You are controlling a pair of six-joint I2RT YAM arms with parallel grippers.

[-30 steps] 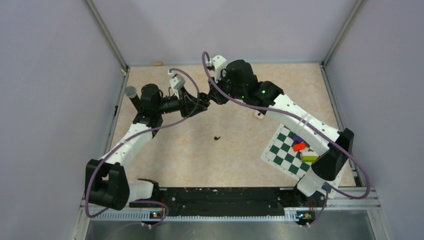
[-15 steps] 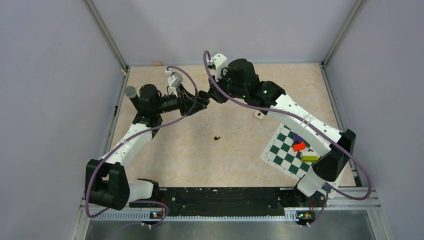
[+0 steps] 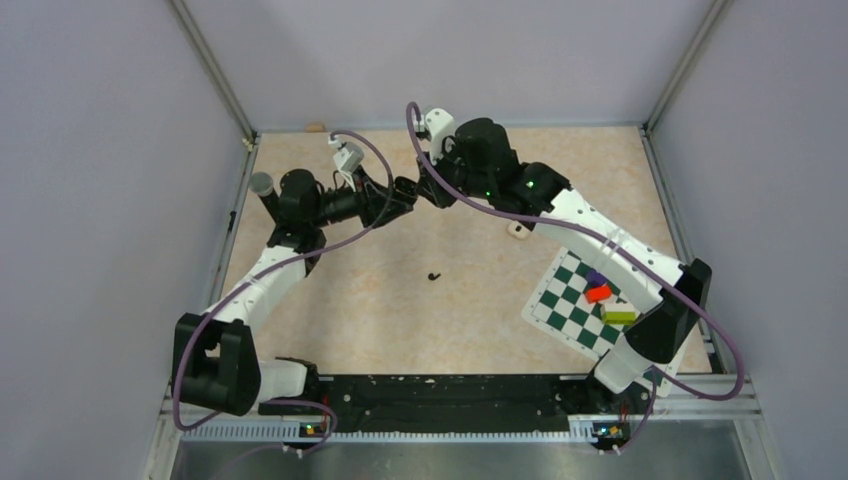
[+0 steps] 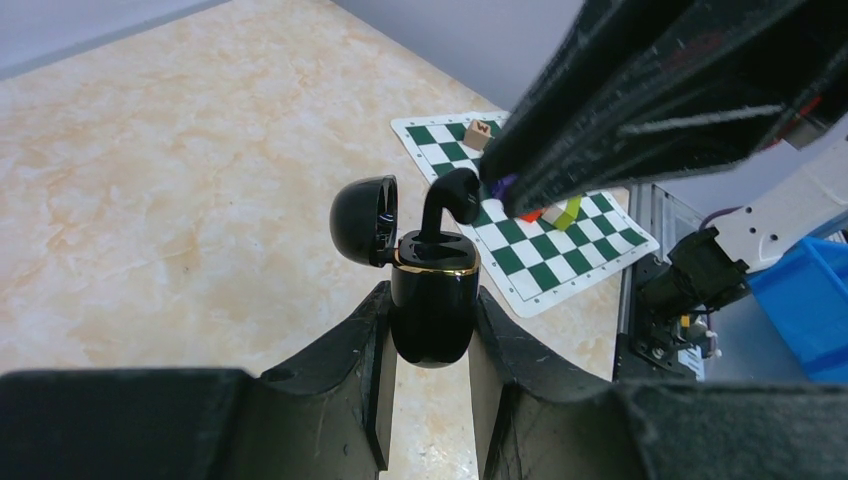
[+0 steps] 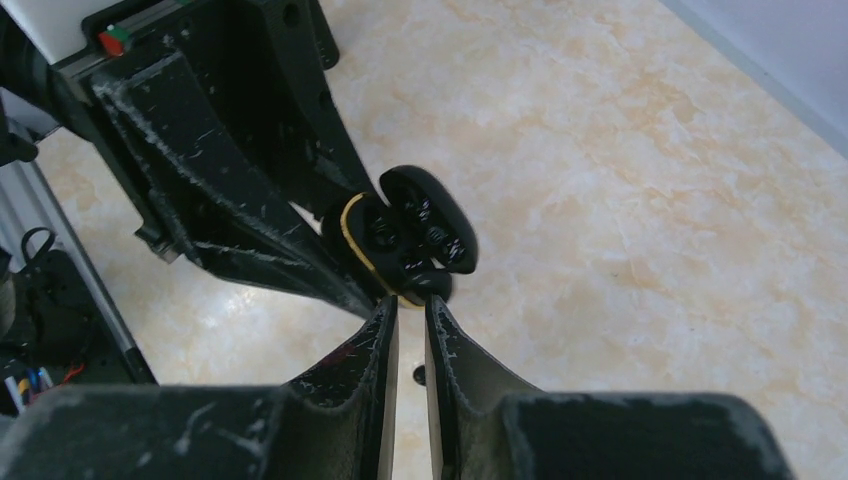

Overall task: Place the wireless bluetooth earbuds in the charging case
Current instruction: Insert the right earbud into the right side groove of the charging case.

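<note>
My left gripper (image 4: 430, 300) is shut on the charging case (image 4: 432, 310), a glossy black case with a gold rim, held upright above the table with its lid (image 4: 362, 220) swung open to the left. One black earbud (image 4: 448, 203) stands with its stem in a slot of the case and its head at the tips of my right gripper (image 5: 410, 305), which is shut on it. The right wrist view looks into the open case (image 5: 372, 238) and its lid (image 5: 432, 220). In the top view both grippers (image 3: 405, 190) (image 3: 421, 187) meet at the back centre. A second earbud (image 3: 433, 276) lies on the table.
A green-and-white chessboard mat (image 3: 573, 312) lies at the right with coloured blocks (image 3: 600, 292) on it. A small pale piece (image 3: 518, 229) sits by the right arm, another (image 3: 315, 127) at the far edge. A blue bin (image 4: 812, 300) stands beyond the table's rail.
The left gripper with the case has shifted slightly left and toward the back. The right gripper hardly moved and now holds still.
</note>
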